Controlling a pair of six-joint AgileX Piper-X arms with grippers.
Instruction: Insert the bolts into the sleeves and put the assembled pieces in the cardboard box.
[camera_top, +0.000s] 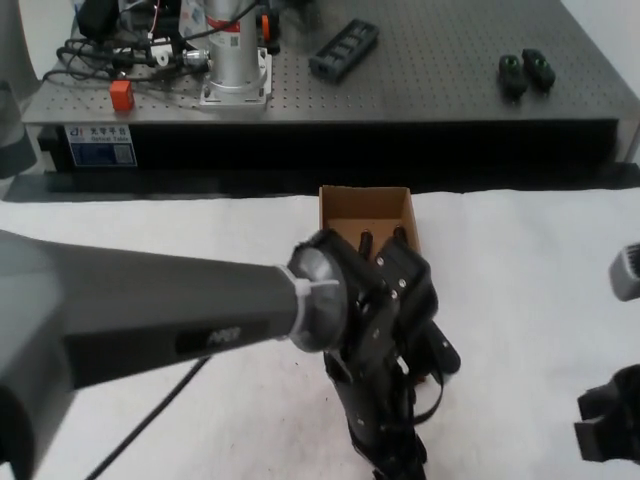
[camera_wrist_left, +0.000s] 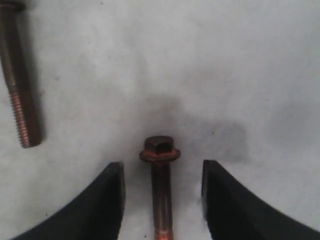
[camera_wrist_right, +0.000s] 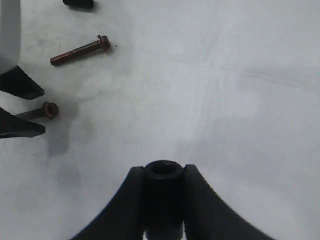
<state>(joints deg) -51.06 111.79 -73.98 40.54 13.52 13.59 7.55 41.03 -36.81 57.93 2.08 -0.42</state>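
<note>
On the surface (camera_wrist_left: 240, 60), a bolt (camera_wrist_left: 160, 150) lies between the spread fingers of the left end effector (camera_wrist_left: 162, 172) — no contact. The right end effector (camera_wrist_right: 164, 171) is clamped on a sleeve (camera_wrist_right: 163, 197); box (camera_top: 345, 205) farther back.

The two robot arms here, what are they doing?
The left gripper hangs open over the white cloth, its fingers on either side of a coppery bolt lying there. The right gripper is shut on a black sleeve. A second bolt lies loose nearby, and the cardboard box sits at the cloth's far edge.
</note>
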